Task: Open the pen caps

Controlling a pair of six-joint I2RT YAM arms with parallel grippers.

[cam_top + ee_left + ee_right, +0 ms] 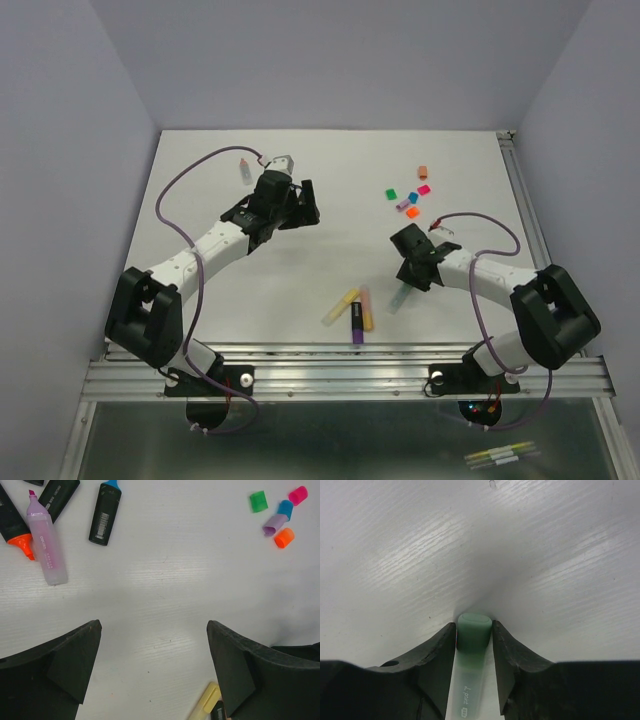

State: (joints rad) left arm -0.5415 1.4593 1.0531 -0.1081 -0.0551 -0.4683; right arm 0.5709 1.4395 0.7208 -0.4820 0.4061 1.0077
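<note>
My right gripper (474,630) is closing on the green cap (474,631) of a pastel green pen (468,682), whose translucent barrel runs back between the fingers. In the top view this gripper (408,283) sits right of centre, with the green pen (400,298) at its tip. My left gripper (154,625) is open and empty above bare table, left of centre in the top view (300,210). Loose caps lie together: green (258,501), pink (298,495), blue (285,509), purple (275,524) and orange (284,537). They show at back right in the top view (410,195).
A pink pastel pen (46,547), an orange-tipped black pen (14,525) and two more black pens (105,512) lie uncapped ahead of my left gripper. A yellow pen (340,306), a black pen (357,322) and an orange pen (366,308) lie near the front edge. Walls enclose the table.
</note>
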